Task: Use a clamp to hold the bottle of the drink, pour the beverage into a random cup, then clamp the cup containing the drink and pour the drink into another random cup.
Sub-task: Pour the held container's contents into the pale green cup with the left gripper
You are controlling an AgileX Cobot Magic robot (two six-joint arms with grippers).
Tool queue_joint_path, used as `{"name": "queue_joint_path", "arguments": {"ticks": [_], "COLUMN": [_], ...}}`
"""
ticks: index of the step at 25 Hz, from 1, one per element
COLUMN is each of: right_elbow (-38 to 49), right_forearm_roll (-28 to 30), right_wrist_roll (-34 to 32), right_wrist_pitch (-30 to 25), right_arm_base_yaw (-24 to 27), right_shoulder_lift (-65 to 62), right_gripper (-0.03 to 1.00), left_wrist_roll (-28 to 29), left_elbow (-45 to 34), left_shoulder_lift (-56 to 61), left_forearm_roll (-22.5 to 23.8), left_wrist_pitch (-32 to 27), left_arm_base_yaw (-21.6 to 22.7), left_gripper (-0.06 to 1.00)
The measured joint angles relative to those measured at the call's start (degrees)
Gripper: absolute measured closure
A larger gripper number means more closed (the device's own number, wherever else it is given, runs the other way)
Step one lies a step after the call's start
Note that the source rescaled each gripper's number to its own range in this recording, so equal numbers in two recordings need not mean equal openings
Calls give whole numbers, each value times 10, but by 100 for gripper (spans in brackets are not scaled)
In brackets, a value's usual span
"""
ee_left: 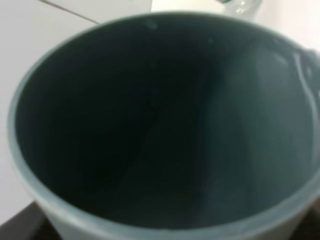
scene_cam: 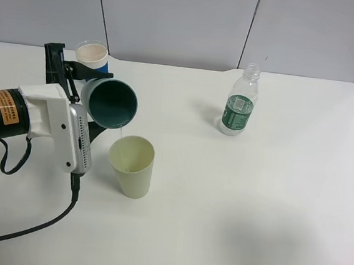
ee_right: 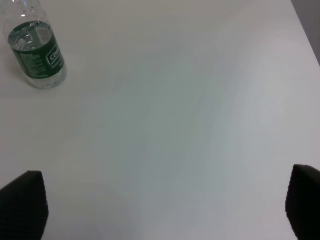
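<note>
My left gripper is shut on the teal cup and holds it tipped on its side above the pale yellow-green cup. A thin stream of clear beverage falls from the teal rim into that cup. The left wrist view is filled by the teal cup's dark inside. The uncapped bottle stands upright at the back right, a little liquid left in it, and also shows in the right wrist view as the bottle. My right gripper is open over bare table, well away from the bottle.
A white paper cup with a blue sleeve stands just behind the left gripper. The left arm's cable trails over the white table near its front left. Grey wall panels back the table.
</note>
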State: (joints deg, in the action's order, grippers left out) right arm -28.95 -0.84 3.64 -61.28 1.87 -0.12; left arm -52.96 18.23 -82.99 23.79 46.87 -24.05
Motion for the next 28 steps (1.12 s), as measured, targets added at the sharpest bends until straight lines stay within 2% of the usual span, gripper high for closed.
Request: {"name": "queue_joint_path", "arguments": {"ticks": [8, 17, 28], "right_elbow": [0, 0, 0], "right_forearm_roll": [0, 0, 0], "right_wrist_roll": [0, 0, 0], "right_wrist_pitch": [0, 0, 0], "right_arm_base_yaw": [0, 0, 0], "right_shoulder_lift": [0, 0, 0], "right_gripper": [-3, -3, -3], "left_wrist_roll": [-48, -55, -101], "left_elbow": [0, 0, 0], "left_shoulder_lift": [0, 0, 0], "left_forearm_roll": [-14, -18, -61], "left_wrist_pitch": [0, 0, 17], "left_arm_base_yaw": [0, 0, 0], "left_gripper": [93, 93, 93]}}
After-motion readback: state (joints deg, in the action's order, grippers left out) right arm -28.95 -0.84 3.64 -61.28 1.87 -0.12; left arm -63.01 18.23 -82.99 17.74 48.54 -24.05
